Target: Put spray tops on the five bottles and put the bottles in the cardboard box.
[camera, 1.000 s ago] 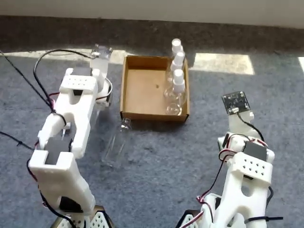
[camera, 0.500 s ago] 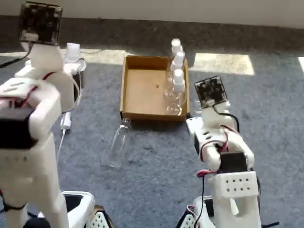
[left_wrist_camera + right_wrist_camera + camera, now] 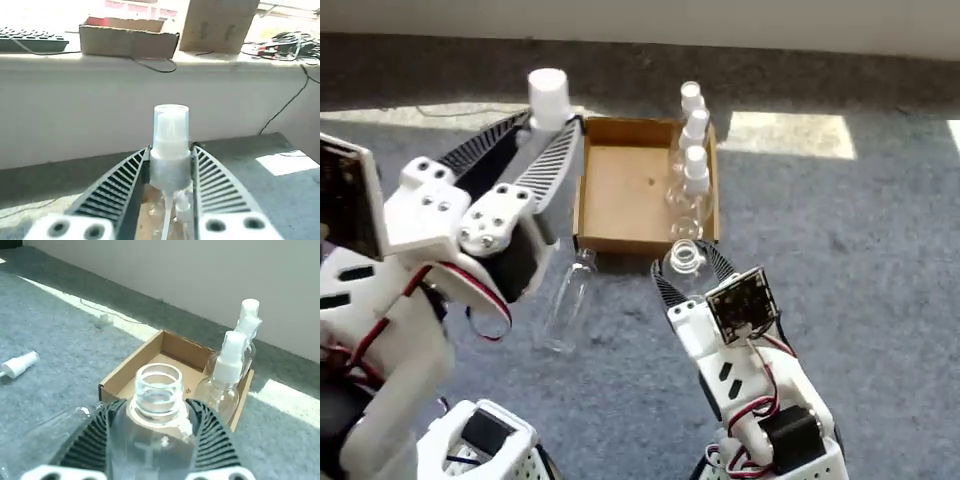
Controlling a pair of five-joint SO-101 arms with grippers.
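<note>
Grey carpet (image 3: 880, 270) — right gripper (image 3: 686, 268) hides body of bottle (image 3: 683, 256).

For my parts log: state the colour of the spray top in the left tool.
White spray top, clearest in the left wrist view.

The bare floor of the cardboard box (image 3: 620, 190) leaves me room to come down on its left side, while three capped bottles (image 3: 696, 170) stand in a row along its right wall. My left gripper (image 3: 550, 125), gripping a spray top (image 3: 548, 92), hangs over the far-left corner, and my right gripper (image 3: 686, 272) holds an open bottle (image 3: 683, 256) at the near wall. An uncapped bottle (image 3: 567, 300) lies between my arms; the carpet (image 3: 840, 260) right of the box is open.
</note>
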